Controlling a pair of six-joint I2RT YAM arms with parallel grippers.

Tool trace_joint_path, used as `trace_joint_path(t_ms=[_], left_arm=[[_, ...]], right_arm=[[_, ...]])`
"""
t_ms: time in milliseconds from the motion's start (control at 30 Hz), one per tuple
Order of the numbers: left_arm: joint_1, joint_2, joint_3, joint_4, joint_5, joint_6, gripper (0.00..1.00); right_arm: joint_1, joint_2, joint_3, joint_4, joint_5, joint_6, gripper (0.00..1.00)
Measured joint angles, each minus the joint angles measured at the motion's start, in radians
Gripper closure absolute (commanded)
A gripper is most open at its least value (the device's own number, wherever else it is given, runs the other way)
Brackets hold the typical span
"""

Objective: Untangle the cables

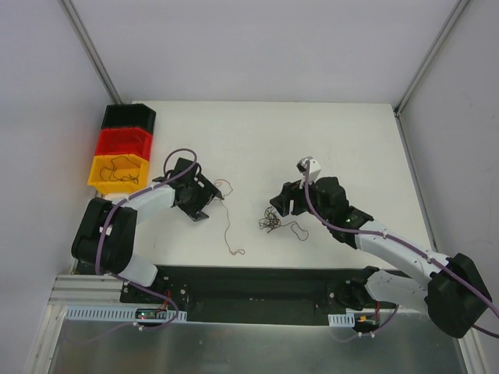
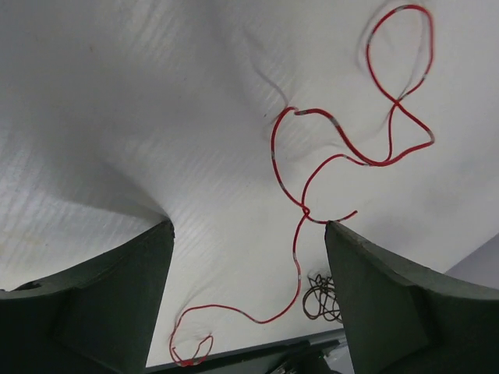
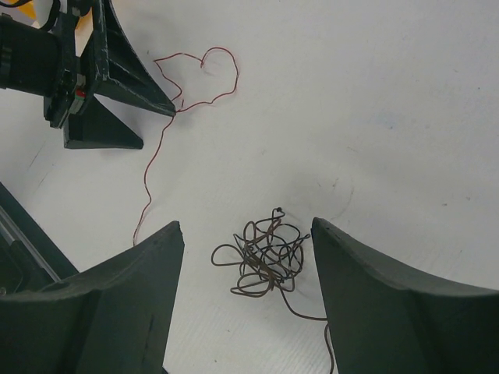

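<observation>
A tangle of thin brown and black cables (image 1: 272,220) lies on the white table (image 1: 312,140), with one loose loop trailing to its right. It also shows in the right wrist view (image 3: 265,261). My right gripper (image 3: 245,224) is open and empty, held well above the table near the tangle. A single red cable (image 1: 228,222) lies apart to the left, stretched out in loose loops (image 2: 300,234). My left gripper (image 2: 249,226) is open and empty, hovering over the red cable's upper end (image 1: 212,204). The tangle shows small in the left wrist view (image 2: 323,296).
Three stacked bins stand at the table's far left: black (image 1: 129,117), red (image 1: 123,142) and yellow (image 1: 117,173), the yellow one with thin wires inside. The table's near edge runs just below the red cable's end (image 1: 234,265).
</observation>
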Motion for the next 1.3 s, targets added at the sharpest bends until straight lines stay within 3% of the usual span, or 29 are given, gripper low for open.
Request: trace_joint_path(t_ms=[100, 233, 300, 367, 600, 633, 800, 967, 1167, 1300], left_arm=[[0.0, -0.007, -0.02, 0.06, 0.025, -0.016, 0.11], [0.0, -0.007, -0.038, 0.159, 0.049, -0.02, 0.08], [0.0, -0.013, -0.066, 0.217, 0.055, -0.023, 0.12], [0.0, -0.02, -0.09, 0.263, 0.069, -0.033, 0.25], [0.0, 0.05, -0.09, 0.361, 0.116, -0.04, 0.96], [0.0, 0.061, -0.089, 0.367, 0.116, -0.034, 1.0], [0.03, 0.067, -0.066, 0.365, 0.122, 0.028, 1.0], [0.14, 0.045, 0.031, 0.327, 0.131, 0.177, 1.0], [0.268, 0.007, 0.24, 0.263, 0.159, 0.385, 1.0], [0.327, 0.007, 0.425, 0.2, 0.103, 0.551, 1.0]], right_arm=[[-0.002, 0.017, 0.0, 0.001, -0.013, 0.003, 0.31], [-0.002, 0.034, 0.0, 0.001, -0.022, 0.007, 0.31], [-0.003, 0.041, 0.0, 0.002, -0.025, 0.008, 0.31], [-0.006, 0.045, 0.0, 0.004, -0.029, 0.009, 0.31], [-0.006, 0.057, 0.0, 0.005, -0.043, 0.018, 0.31], [-0.006, 0.058, 0.0, 0.005, -0.044, 0.018, 0.31], [-0.008, 0.063, 0.0, 0.007, -0.044, 0.019, 0.31], [-0.008, 0.063, 0.0, 0.01, -0.044, 0.02, 0.31], [-0.012, 0.07, 0.0, 0.01, -0.047, 0.023, 0.31], [-0.015, 0.082, 0.0, 0.01, -0.049, 0.023, 0.31]])
